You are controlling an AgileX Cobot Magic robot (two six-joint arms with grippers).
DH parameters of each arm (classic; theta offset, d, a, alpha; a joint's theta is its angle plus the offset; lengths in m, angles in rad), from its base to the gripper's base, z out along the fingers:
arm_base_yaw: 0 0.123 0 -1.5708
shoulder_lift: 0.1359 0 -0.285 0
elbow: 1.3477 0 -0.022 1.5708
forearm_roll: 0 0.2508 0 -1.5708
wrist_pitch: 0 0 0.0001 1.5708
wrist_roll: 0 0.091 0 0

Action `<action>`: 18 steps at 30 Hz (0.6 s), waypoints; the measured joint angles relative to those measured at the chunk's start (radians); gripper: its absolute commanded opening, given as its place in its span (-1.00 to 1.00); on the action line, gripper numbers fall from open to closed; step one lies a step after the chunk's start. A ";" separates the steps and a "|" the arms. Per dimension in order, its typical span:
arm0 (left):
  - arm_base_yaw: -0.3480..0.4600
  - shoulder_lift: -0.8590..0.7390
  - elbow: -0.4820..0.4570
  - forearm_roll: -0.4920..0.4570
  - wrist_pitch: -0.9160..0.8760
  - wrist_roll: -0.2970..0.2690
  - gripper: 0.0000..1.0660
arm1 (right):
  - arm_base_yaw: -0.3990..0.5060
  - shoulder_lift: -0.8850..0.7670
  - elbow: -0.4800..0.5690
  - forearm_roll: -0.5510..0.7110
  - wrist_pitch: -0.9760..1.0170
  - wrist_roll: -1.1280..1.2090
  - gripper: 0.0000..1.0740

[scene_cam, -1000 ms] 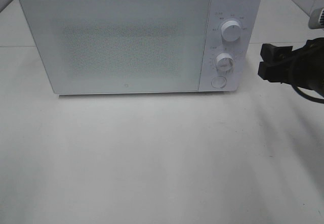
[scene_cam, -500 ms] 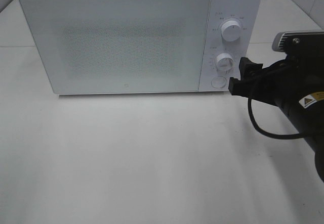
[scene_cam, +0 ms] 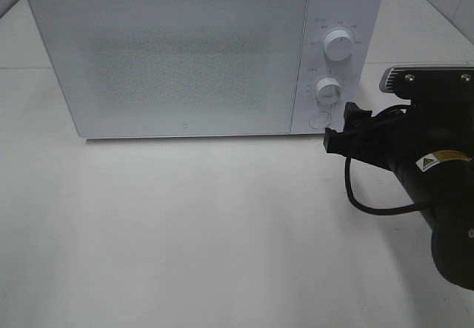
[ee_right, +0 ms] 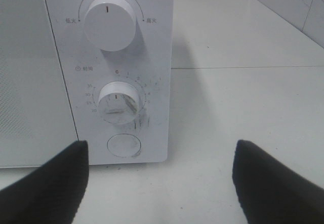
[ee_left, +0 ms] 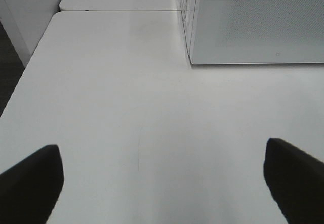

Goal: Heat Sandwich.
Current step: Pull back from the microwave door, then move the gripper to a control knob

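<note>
So the microwave (scene_cam: 185,61) is sitting across the upper half of the overhead frame with its door (scene_cam: 170,54) shut. The right gripper (scene_cam: 339,126) is hovering at centre right, just off the control panel, roughly level with the round button (scene_cam: 320,119). Its jaws are standing spread wide and gripping nothing. The left gripper (ee_left: 162,183) is only showing in its own wrist camera, also spread wide with nothing in it, looking out over bare table (scene_cam: 222,232) toward the microwave's side.

The sandwich isn't showing up in any view. The door window is too frosted to see through, so I can't tell if it's inside.

My guess is it's lining up to press that button, and here's what's worrying me:
- The timer dial (ee_right: 119,102) is sitting right above the button, so a finger coming in slightly high could be nudging the dial instead.
- With the jaws this wide, one finger might be catching the panel edge while the other misses completely.
- The table looks smooth, so a hard push could be sliding the whole microwave back.
- If the door pops, it could be swinging out toward the left arm's side.
</note>
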 measured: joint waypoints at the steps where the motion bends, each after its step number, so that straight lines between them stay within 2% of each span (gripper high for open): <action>1: 0.000 0.000 0.000 0.000 0.000 0.000 0.90 | 0.000 0.000 0.000 0.000 0.000 0.000 0.42; 9: 0.000 0.000 0.000 0.000 0.000 0.000 0.90 | 0.000 0.016 -0.001 -0.028 0.003 -0.008 0.42; 18: 0.000 0.000 0.000 0.000 0.000 0.000 0.90 | -0.006 0.096 -0.071 -0.076 0.019 -0.008 0.42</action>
